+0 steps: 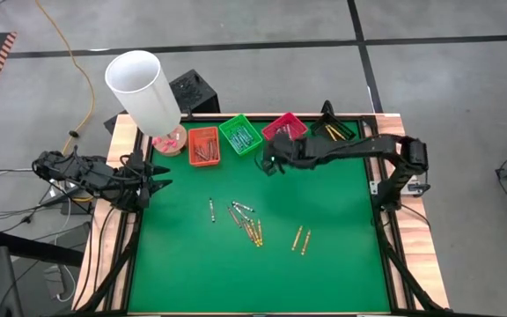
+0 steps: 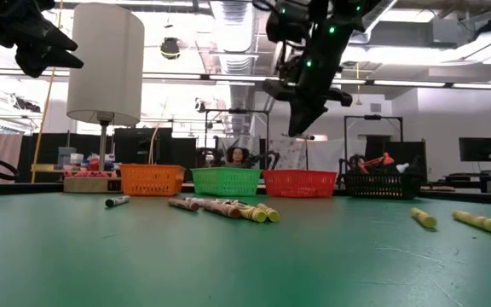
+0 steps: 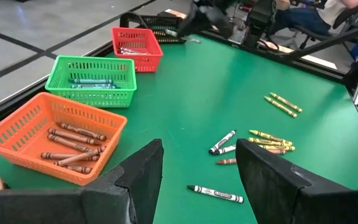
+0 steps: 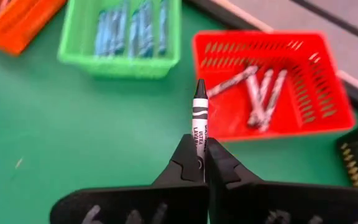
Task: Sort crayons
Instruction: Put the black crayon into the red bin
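Crayon (image 4: 199, 118) pinched roughly level betw. right gripper (image 4: 202, 163) fingers, tip sticking out past them, held above mat nr green tray (image 4: 124, 37) & red tray (image 4: 267, 84); left gripper (image 3: 199, 163) parked at table's left edge, jaws apart, empty.

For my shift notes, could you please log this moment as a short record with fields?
right gripper: shut on a grey-wrapped crayon, above the mat near the red tray
left gripper: open, empty, at the mat's left edge
green tray: blue crayons
orange tray: brown crayons
loose crayons: scattered mid-mat
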### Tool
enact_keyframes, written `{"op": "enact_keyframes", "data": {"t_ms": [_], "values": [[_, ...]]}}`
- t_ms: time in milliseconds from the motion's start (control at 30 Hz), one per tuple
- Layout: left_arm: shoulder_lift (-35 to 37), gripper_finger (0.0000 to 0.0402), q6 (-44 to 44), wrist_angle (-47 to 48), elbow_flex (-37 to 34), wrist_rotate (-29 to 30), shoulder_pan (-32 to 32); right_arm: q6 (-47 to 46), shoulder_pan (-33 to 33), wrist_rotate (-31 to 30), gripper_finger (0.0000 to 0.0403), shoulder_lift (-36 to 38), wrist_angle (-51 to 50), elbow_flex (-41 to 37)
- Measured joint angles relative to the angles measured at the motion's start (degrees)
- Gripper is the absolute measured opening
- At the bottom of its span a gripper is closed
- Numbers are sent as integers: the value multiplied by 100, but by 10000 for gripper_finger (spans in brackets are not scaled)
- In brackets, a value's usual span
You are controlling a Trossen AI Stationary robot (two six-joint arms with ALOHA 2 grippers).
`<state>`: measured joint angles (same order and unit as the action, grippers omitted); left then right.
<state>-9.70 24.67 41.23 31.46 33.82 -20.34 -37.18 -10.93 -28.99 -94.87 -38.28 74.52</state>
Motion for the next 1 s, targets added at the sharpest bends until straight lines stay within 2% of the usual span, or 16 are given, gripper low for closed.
{"op": "enact_keyframes", "data": {"t_ms": [267,400,567,633,800,1000], "values": [[-1,192,0,0,0,0,2,1034,-734,-133,1,-9,842,0],[0,192,0,0,0,0,1,1811,-1086,-133,1,-9,919,0],[1,192,0,4,0,0,1,3701,-1379,-119,1,-9,904,0],[-1,192,0,4,0,0,0,4345,-1443,39,1,-9,894,0],[-1,192,-4,8,0,106,0,5741,-1673,931,1,-9,831,-2],[1,192,-4,9,0,136,0,6649,-1899,1017,1,-71,678,-92]]}}
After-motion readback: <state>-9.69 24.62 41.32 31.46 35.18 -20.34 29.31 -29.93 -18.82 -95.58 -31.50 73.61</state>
